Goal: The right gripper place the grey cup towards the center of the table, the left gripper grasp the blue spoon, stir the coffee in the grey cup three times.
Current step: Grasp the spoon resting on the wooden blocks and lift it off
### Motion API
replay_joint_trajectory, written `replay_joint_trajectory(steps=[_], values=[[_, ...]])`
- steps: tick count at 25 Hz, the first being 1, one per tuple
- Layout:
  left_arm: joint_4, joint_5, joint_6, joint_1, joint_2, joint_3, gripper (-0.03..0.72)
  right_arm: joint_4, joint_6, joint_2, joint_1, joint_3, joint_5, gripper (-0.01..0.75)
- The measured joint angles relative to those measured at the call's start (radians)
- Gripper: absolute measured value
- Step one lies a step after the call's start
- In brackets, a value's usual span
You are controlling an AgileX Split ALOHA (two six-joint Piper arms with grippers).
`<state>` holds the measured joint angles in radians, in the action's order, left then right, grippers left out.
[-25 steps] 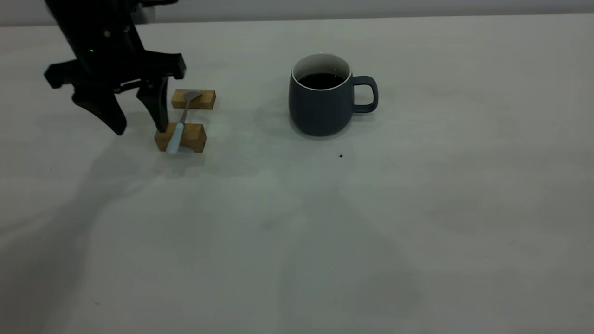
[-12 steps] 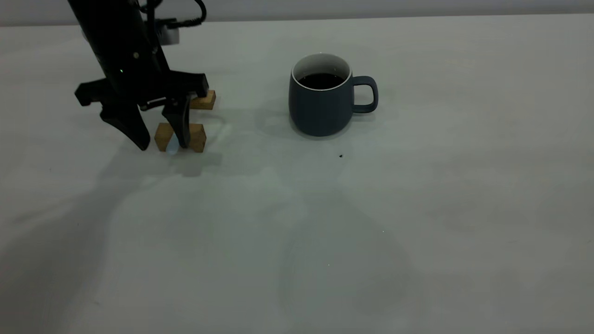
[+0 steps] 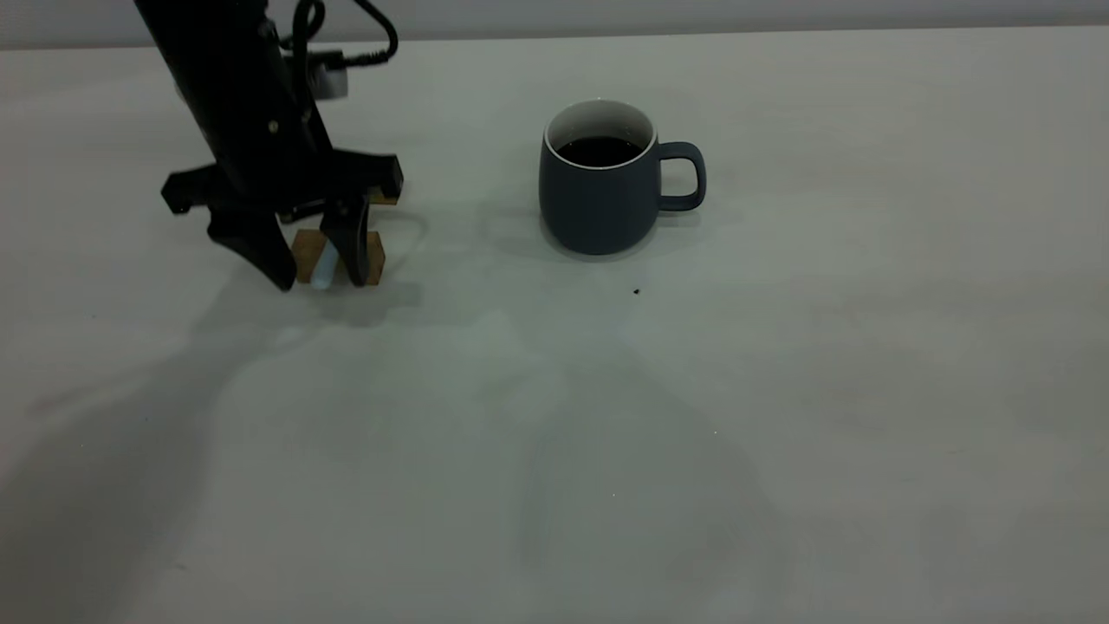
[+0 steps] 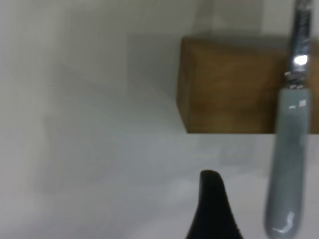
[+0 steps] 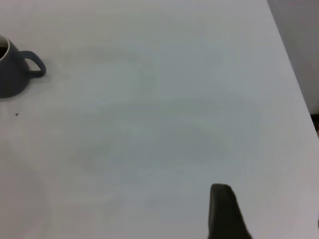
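The grey cup point(image 3: 598, 195) stands upright near the table's point(image 3: 693, 433) far middle, handle to the right, with dark coffee point(image 3: 599, 150) inside. The blue spoon point(image 3: 322, 269) lies across two wooden blocks at the far left. My left gripper point(image 3: 317, 276) hangs open over the near block, one finger on each side of the pale blue handle. The left wrist view shows the handle point(image 4: 289, 169) beside one black finger point(image 4: 214, 209). The right gripper is outside the exterior view. Its wrist view shows one finger point(image 5: 224, 211) over bare table and the cup point(image 5: 12, 69) far off.
The near wooden block point(image 3: 374, 258) sits between and behind the left fingers. The far block point(image 3: 387, 198) is mostly hidden by the gripper. A tiny dark speck point(image 3: 637, 292) lies in front of the cup. The table's edge point(image 5: 294, 74) runs along one side of the right wrist view.
The left gripper has moved right and down, from beside the blocks to over them. Its open fingers now straddle the spoon handle. The cup has not moved.
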<state>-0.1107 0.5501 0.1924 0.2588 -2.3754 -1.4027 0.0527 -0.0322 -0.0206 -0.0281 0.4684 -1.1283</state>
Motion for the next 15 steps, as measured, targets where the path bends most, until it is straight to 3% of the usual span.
replay_joint_trajectory(steps=[15], values=[[0.0, -0.014, 0.0, 0.0, -0.04, -0.069, 0.548, 0.0, -0.001, 0.0, 0.0, 0.0, 0.0, 0.474]])
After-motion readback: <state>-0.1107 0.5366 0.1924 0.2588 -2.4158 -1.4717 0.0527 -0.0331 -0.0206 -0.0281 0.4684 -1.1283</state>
